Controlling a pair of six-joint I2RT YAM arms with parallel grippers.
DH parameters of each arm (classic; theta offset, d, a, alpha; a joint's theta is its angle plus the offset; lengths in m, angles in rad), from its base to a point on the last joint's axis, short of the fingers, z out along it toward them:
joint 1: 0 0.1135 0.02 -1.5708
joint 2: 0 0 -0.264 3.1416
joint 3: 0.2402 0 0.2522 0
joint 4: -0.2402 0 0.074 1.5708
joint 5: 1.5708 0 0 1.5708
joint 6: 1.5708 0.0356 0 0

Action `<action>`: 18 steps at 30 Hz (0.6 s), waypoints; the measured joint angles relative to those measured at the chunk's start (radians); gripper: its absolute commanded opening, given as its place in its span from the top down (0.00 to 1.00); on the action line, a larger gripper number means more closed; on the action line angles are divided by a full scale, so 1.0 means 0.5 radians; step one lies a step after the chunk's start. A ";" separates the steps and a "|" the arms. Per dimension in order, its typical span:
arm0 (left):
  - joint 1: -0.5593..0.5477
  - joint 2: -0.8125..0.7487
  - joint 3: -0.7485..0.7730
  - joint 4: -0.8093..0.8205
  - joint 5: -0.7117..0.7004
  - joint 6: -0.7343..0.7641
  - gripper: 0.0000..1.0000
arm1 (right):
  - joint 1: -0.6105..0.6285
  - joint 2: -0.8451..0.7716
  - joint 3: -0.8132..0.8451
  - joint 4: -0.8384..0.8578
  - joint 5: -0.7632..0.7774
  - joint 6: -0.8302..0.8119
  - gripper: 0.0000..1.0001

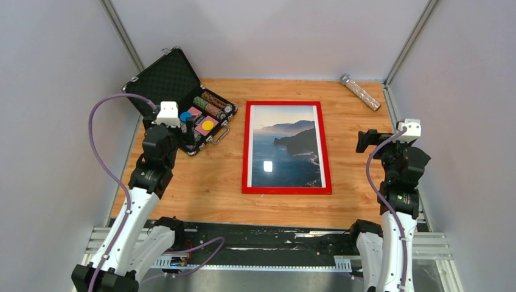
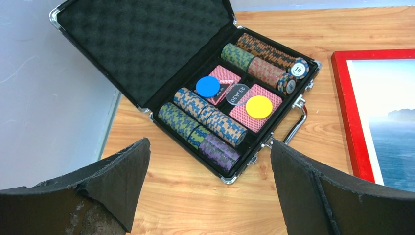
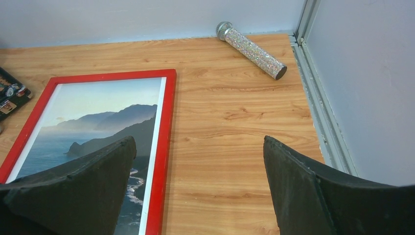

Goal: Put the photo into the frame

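The photo (image 1: 286, 146) lies square within the frame (image 1: 286, 190). Left gripper (image 2: 209, 144) and right gripper (image 3: 198, 139) gape wide, empty. Any seating press should likely land lightly on the corners.

frame (image 2: 345, 107) cropped in left wrist view, case (image 3: 10, 92) cropped in right wrist view

The top camera looks down from high above the near edge over the whole tabletop (image 1: 207, 182), while both wrist cameras sit low, facing the far wall, sharing the frame (image 1: 286, 190).
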 measured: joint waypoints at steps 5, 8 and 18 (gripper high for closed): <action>0.000 -0.002 0.000 0.001 0.000 0.001 0.00 | 0.000 0.000 0.000 0.000 -0.001 0.000 0.00; 0.000 -0.002 0.000 0.000 0.000 0.001 0.00 | -0.002 0.000 0.000 0.000 -0.002 0.000 0.00; 0.000 -0.002 0.000 0.000 0.001 0.001 0.00 | -0.004 0.000 0.000 0.000 -0.012 0.000 0.00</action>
